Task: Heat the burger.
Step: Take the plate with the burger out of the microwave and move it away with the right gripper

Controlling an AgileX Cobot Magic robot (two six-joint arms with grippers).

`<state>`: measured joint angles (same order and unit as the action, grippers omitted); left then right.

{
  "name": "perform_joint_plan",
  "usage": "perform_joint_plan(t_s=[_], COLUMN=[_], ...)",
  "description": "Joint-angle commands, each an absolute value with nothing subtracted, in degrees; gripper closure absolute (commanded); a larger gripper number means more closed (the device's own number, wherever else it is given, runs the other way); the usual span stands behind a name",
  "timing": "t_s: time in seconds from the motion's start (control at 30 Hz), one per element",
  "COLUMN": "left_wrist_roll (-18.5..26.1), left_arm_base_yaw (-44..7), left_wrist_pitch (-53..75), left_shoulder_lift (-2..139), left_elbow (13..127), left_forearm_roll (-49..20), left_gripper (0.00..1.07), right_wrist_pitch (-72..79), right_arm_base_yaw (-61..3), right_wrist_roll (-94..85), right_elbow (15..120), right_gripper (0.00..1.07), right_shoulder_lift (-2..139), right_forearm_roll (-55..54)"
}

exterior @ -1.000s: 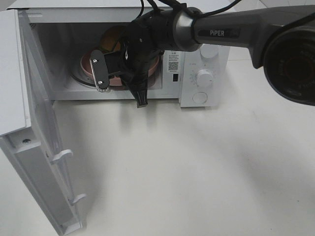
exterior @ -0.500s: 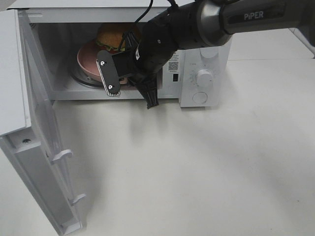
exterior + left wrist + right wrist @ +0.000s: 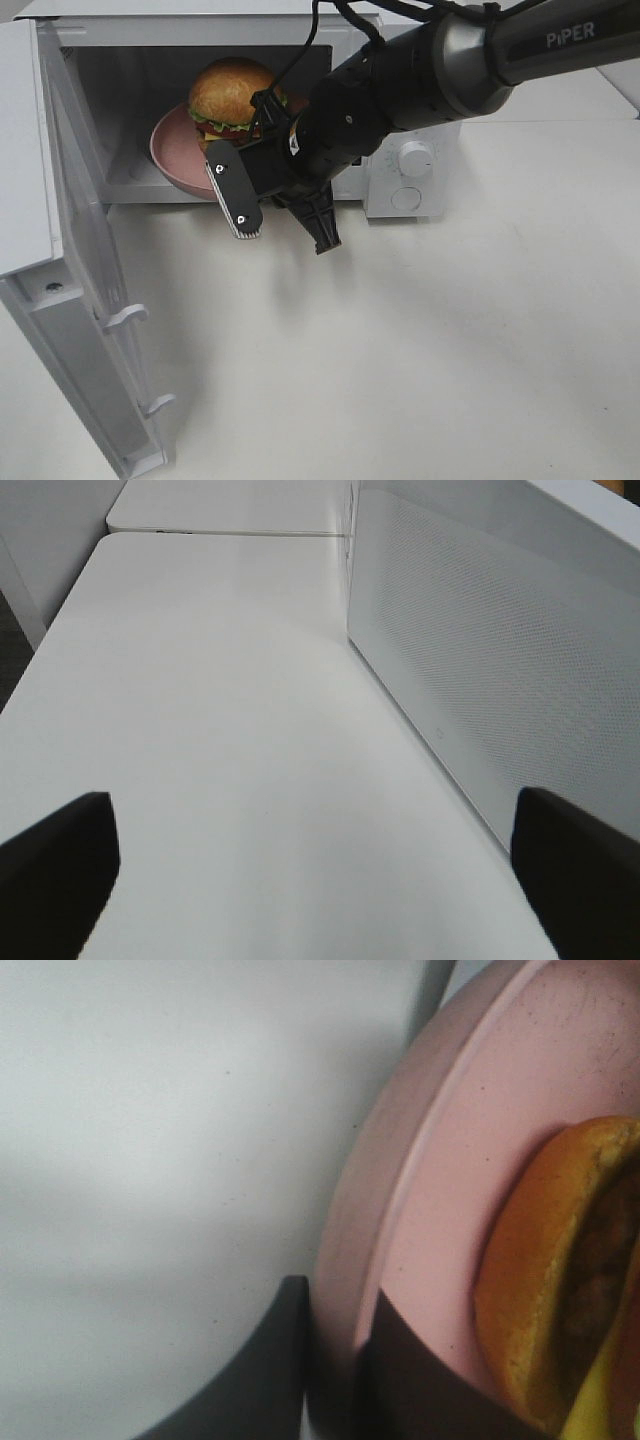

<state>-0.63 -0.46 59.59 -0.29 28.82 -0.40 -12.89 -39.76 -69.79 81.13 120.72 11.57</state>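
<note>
The burger [image 3: 228, 95], with a golden bun, lettuce and cheese, sits on a round pink plate [image 3: 172, 150] in the open microwave's [image 3: 415, 190] mouth, held clear of the cavity floor. My right gripper [image 3: 285, 165] reaches in from the right and is shut on the plate's near rim. In the right wrist view its two dark fingers [image 3: 410, 1385] pinch the plate [image 3: 440, 1210] rim, the gripper [image 3: 335, 1360] close beside the burger [image 3: 545, 1290]. My left gripper [image 3: 315, 880] is open over bare table, with nothing between its fingers, and does not show in the exterior high view.
The microwave door [image 3: 90, 300] stands swung open at the left, reaching toward the table's front edge. Control knobs [image 3: 415, 158] are on the microwave's right panel. A white perforated panel [image 3: 480, 660] runs along the table beside my left gripper.
My right gripper has drawn back toward the microwave's front, bringing the plate up and outward. The burger, largely hidden behind the arm before, now shows more.
</note>
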Motion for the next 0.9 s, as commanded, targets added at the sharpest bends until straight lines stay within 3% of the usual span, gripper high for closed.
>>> perform_joint_plan(t_s=[0.03,0.9], left_wrist_roll=[-0.5,-0.5], left_arm_base_yaw=[-0.5,-0.5], left_wrist_pitch=[59.4,59.4], left_shoulder_lift=[-1.5,-1.5], left_elbow=[28.7,28.7], left_forearm_roll=[-0.7,-0.7], left_gripper=[0.04,0.04], right_wrist_pitch=[-8.8,-5.6], right_arm_base_yaw=[-40.2,-40.2], right_wrist_roll=[-70.4,-70.4], right_elbow=[79.8,57.4], right_gripper=[1.07,1.07], right_shoulder_lift=[118.0,99.6], right_forearm_roll=[12.1,12.1])
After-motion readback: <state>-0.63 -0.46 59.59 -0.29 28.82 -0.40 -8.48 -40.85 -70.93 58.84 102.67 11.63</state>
